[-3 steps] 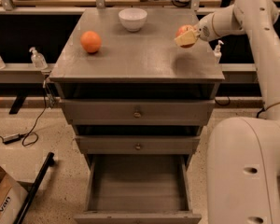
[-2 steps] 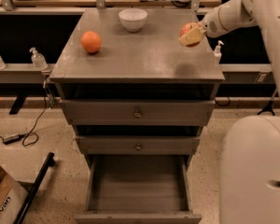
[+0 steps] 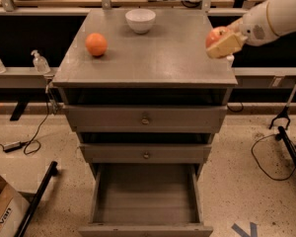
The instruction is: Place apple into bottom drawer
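Observation:
My gripper [image 3: 221, 42] hangs above the right edge of the cabinet top, shut on the apple [image 3: 214, 34], a small red-orange fruit that shows between the pale fingers [image 3: 227, 43]. The apple is lifted clear of the top. The bottom drawer [image 3: 145, 196] is pulled open at the foot of the grey cabinet and is empty. It lies well below and to the left of the gripper.
A uniformly orange fruit [image 3: 96, 44] and a white bowl [image 3: 140, 20] sit on the cabinet top [image 3: 153, 53]. The two upper knobbed drawers are shut. A spray bottle [image 3: 39, 61] stands on the left ledge. A cardboard box [image 3: 2, 209] and cables lie on the floor.
My gripper has carried the apple up and rightward, from over the right side of the cabinet top to its right edge. The view has not shifted.

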